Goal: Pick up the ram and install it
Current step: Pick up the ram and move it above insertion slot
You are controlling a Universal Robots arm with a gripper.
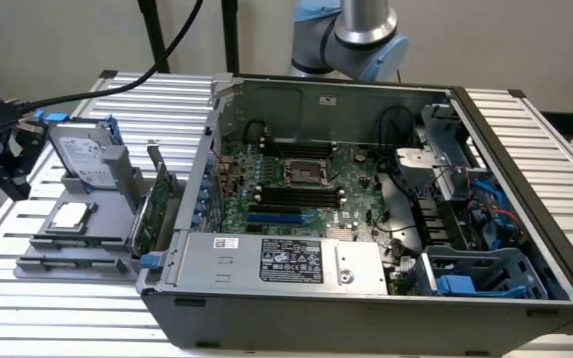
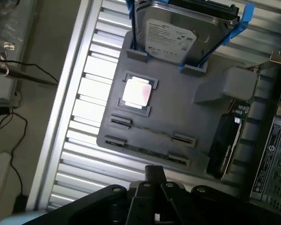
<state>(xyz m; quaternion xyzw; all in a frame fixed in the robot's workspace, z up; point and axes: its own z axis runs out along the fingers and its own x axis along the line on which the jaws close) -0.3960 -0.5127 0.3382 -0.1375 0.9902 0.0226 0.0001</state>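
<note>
I see gripper (image 2: 154, 174) hovering near ram (image 2: 147, 151). Stick sits edge-up in tray (image 2: 178, 112) clips, exposed for pinching, on exterior view's left of case (image 1: 366, 313). Pincer state: closed.

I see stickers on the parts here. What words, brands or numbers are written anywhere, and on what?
Only "Seagate" can be read letter for letter.
White label on the hard drive: "Seagate", other lines of print, too blurred.
Black label on the power supply: white print and marks, too small.
Small white sticker beside it: barcode-like marks, unreadable.
Top of the processor chip: washed out by glare, nothing legible.
</note>
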